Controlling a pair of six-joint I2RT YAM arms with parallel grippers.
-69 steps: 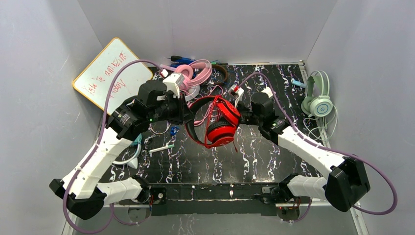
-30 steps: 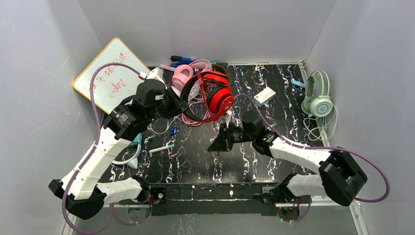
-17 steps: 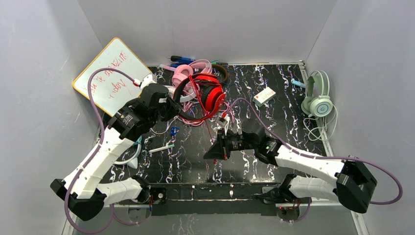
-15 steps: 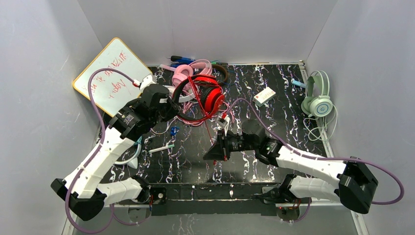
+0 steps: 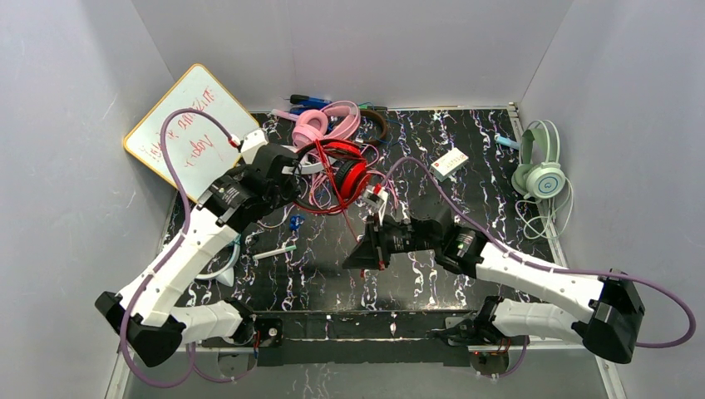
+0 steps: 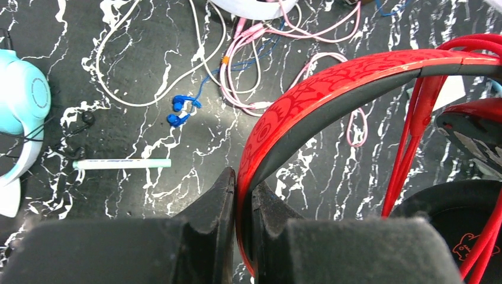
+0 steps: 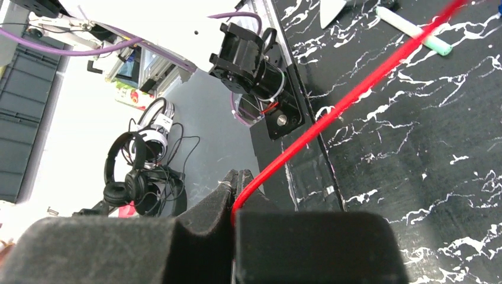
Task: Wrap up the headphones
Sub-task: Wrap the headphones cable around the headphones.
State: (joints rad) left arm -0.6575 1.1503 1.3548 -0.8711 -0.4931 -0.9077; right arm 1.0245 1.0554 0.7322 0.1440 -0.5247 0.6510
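Observation:
The red headphones (image 5: 342,172) hang above the mat at the back centre. My left gripper (image 5: 301,179) is shut on their patterned red headband (image 6: 331,97), which runs up between the jaws of my left gripper (image 6: 243,184). A black ear pad (image 6: 450,219) shows at lower right. Their red cord (image 7: 355,94) stretches taut to my right gripper (image 7: 238,177), which is shut on it. In the top view my right gripper (image 5: 359,253) hovers near the mat's middle. Pink headphones (image 5: 320,125), mint green headphones (image 5: 539,170) and teal headphones (image 6: 21,100) lie around.
A whiteboard (image 5: 187,125) leans at back left. A small white box with a red label (image 5: 450,161) lies right of centre. A white-and-green marker (image 6: 121,163), blue earbuds (image 6: 180,109) and loose pink and white cords (image 6: 248,71) lie on the black marbled mat (image 5: 432,274).
My left gripper has swung the red headphones down and slightly toward me. My right gripper has moved toward me with the red cord, drawing it taut.

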